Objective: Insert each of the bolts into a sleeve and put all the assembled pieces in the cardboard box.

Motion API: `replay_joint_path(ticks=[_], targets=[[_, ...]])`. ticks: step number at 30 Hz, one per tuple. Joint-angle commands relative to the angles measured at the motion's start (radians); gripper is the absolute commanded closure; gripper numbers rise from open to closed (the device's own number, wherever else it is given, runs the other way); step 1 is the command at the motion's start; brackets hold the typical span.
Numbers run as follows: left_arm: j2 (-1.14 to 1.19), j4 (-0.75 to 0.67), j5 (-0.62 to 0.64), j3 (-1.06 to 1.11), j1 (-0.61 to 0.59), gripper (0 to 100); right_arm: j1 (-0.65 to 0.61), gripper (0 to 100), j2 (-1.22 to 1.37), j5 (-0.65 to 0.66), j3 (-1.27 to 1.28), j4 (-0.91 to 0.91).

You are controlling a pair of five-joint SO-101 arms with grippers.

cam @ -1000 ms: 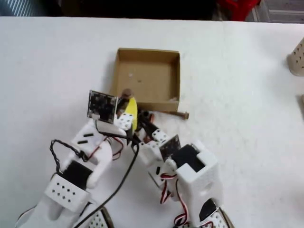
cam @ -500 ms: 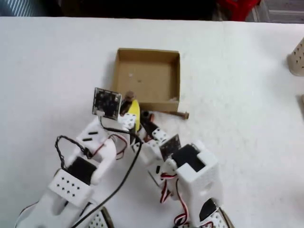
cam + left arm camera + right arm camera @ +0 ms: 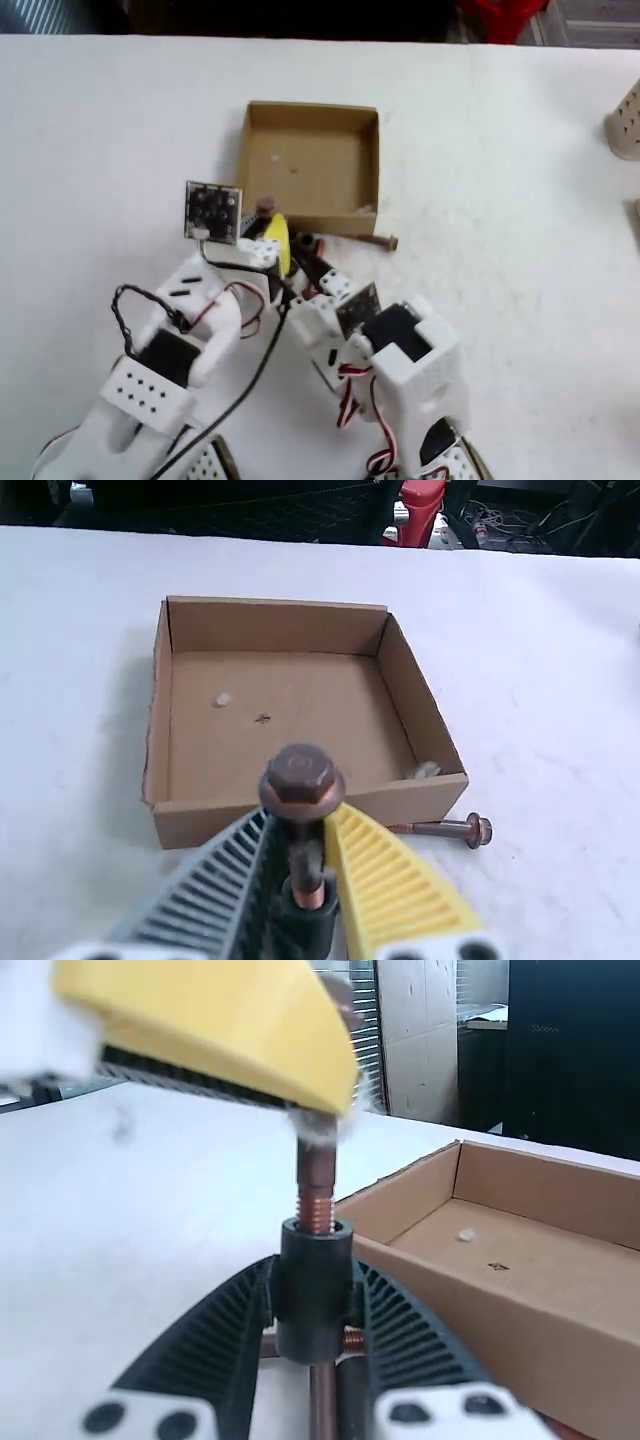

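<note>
While the left gripper (image 3: 300,820) pinches an upright bolt (image 3: 302,778) just under its hexagonal head, the right gripper (image 3: 315,1272) is clamped around a black sleeve (image 3: 315,1295) directly beneath it. The bolt's threaded end sits in the sleeve's mouth. In the high view this pairing lies at the centre of the frame, just below the lower edge of the cardboard box (image 3: 310,108). A second bolt (image 3: 365,239) lies flat on the white table (image 3: 520,150), against the box's lower right corner.
</note>
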Motion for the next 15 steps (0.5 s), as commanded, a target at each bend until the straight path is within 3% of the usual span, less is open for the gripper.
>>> replay_joint_path(ticks=[1, 8, 12, 15], targets=[[0.001, 0.034, -0.089, -0.04, 0.018, 98, 0.035, 98.2, -0.042, 0.014, -0.017, -0.027], [0.005, 0.087, -0.106, -0.034, 0.028, 98, 0.041, 98.2, -0.045, 0.014, -0.017, -0.028], [0.005, 0.157, -0.253, -0.034, 0.031, 98, 0.041, 98.2, -0.045, 0.015, -0.017, -0.028], [0.005, 0.18, -0.296, -0.034, 0.025, 98, 0.041, 98.2, -0.045, 0.015, -0.017, -0.028]])
